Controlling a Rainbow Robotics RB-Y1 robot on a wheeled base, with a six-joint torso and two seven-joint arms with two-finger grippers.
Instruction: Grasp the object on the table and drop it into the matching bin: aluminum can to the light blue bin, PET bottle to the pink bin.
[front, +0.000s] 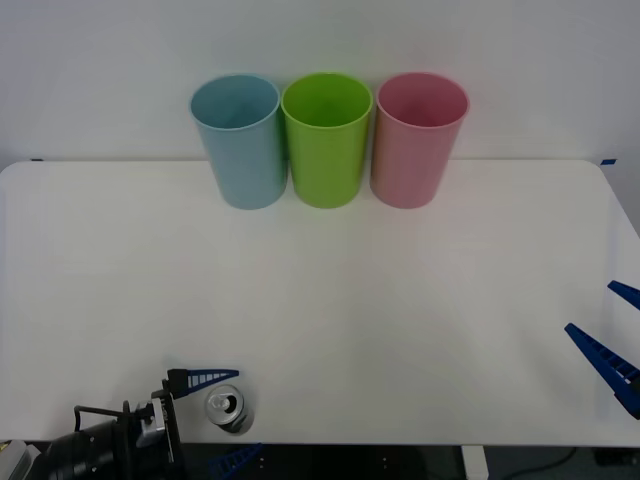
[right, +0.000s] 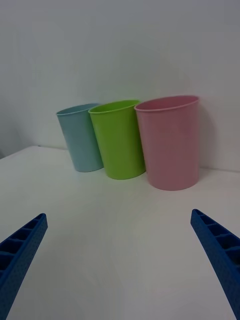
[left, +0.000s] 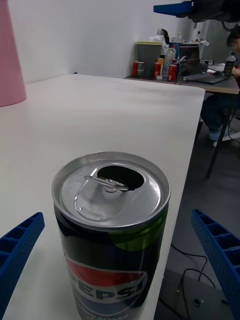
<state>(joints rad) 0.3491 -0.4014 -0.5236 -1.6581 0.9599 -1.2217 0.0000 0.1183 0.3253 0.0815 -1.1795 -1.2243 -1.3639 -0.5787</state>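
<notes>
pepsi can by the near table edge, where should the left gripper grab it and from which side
Grip the can around its round side wall, mid-height, coming in level from the robot's near-left. It stands upright, opened top up, and the open left gripper already has a finger on either side of it.

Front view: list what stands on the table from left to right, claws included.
Left claw → aluminum can → light blue bin → lime green bin → pink bin → right claw.
</notes>
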